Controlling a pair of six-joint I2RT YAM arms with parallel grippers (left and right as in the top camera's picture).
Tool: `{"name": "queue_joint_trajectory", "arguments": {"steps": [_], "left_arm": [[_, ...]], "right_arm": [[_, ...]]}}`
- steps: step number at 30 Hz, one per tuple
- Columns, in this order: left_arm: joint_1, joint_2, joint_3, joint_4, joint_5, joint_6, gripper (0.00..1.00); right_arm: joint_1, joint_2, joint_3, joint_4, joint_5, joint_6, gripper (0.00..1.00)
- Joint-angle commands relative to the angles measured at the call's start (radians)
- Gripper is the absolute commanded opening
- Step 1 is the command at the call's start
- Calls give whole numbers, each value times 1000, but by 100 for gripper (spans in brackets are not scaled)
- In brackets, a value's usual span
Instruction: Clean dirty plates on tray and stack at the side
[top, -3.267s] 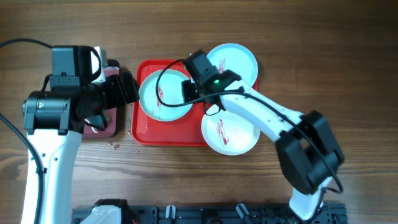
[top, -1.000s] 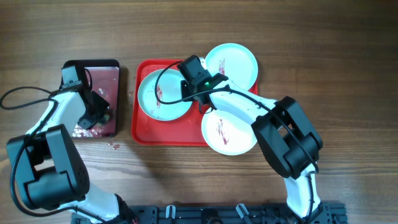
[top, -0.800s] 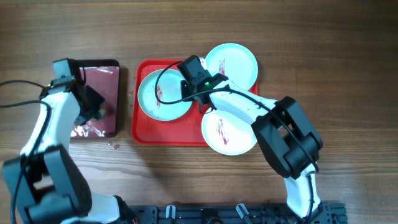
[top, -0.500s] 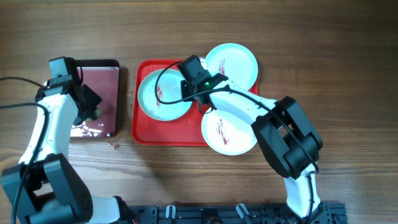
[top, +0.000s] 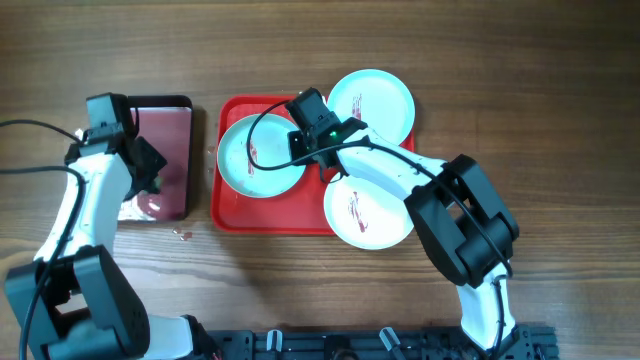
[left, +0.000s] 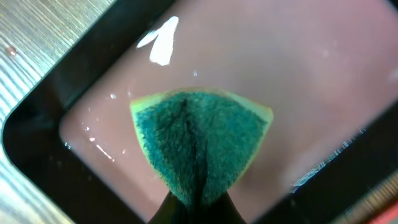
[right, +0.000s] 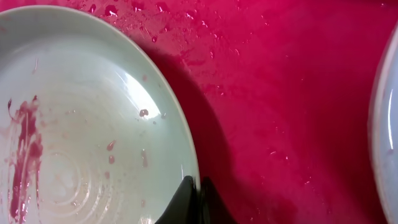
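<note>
The red tray (top: 270, 215) holds a pale turquoise plate (top: 250, 160) with a reddish smear. My right gripper (top: 298, 150) is shut on that plate's right rim; in the right wrist view the gripper (right: 198, 200) pinches the plate (right: 81, 137) above the wet tray (right: 292, 93). A second turquoise plate (top: 372, 105) overhangs the tray's back right corner. A white smeared plate (top: 368, 215) overhangs its front right. My left gripper (top: 150, 178) is shut on a green sponge (left: 199, 140) over the small tray's pink water.
A black-rimmed small tray (top: 185, 150) of pinkish water sits left of the red tray; its rim (left: 37, 143) shows in the left wrist view. Small red drops (top: 183, 235) lie on the wood in front. Another plate's edge (right: 388, 124) shows at the right.
My left arm has swung about over the small tray with the sponge. The turquoise plate in my right gripper has shifted slightly to the left.
</note>
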Motion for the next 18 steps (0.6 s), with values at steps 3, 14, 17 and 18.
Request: {"name": "queue_joint_trajectory", "arguments": {"steps": [3, 14, 17, 18], "left_arm": [[15, 4, -108, 111, -9, 16, 4], [16, 4, -119, 174, -19, 17, 68], [29, 10, -119, 206, -51, 16, 68], [37, 18, -119, 212, -50, 15, 67]], "right_arm": [[3, 37, -6, -6, -16, -26, 4], [3, 37, -6, -6, -13, -26, 4], [3, 37, -6, -6, -13, -26, 4], [3, 37, -6, -6, -13, -26, 4]]}}
